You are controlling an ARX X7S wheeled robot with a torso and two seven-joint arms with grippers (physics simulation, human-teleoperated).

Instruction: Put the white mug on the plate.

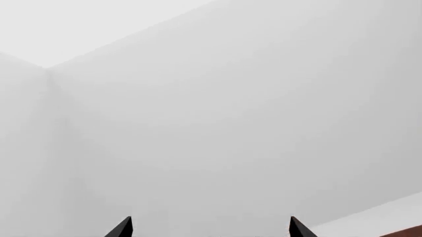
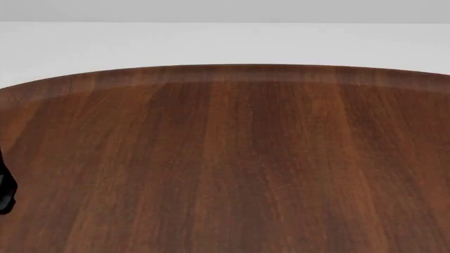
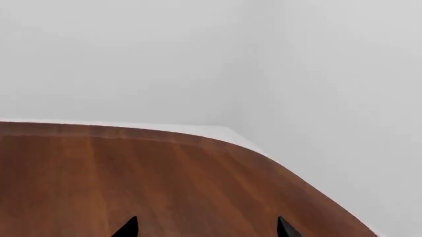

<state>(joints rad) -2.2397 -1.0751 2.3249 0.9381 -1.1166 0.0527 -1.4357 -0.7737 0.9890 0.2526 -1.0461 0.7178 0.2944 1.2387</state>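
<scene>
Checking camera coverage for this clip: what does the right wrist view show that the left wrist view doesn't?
Only the right wrist view shows a broad stretch of the wooden table with its curved edge. Only the left wrist view shows almost nothing but white walls, with a sliver of table at one corner. Both show two dark fingers set wide apart, holding nothing; neither shows a mug or plate.

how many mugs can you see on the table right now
0. The table shows only bare wood in the head view and the right wrist view; any mugs may lie outside the frames.

The left claw, its two dark fingertips spread apart, faces pale walls.
</scene>
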